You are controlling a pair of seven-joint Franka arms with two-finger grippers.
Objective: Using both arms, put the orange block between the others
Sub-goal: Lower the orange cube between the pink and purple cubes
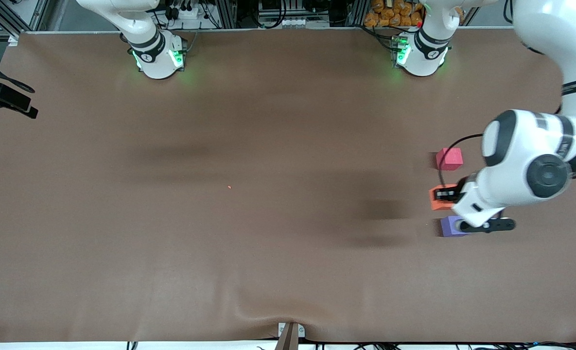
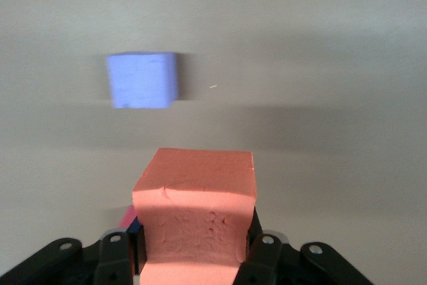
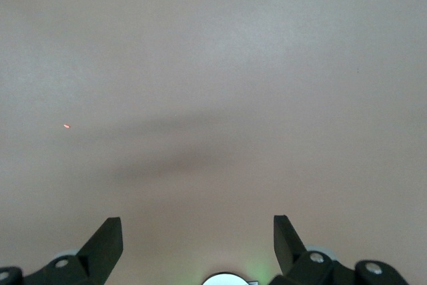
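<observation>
Orange foam showed in the lower middle of the left wrist view: the orange block [image 2: 197,221] sat pinched between the fingers [image 2: 115,255] of the left gripper [image 1: 447,195], whose jaws were closed tight on its sides. In the front view the block [image 1: 436,200] lay between the other two cubes, toward the left arm's end of the brown table [image 1: 249,204]. The pinkish-red cube [image 1: 449,159] stood farther from the front camera, the purple cube [image 1: 450,226] nearer to it, each a little apart from the orange one. The left arm's wrist partly covered the purple cube and the orange block. A tiny red speck [image 1: 229,187] lay near the table's middle. The right gripper [image 3: 197,238] waited above bare table with its jaws spread wide, holding nothing.
</observation>
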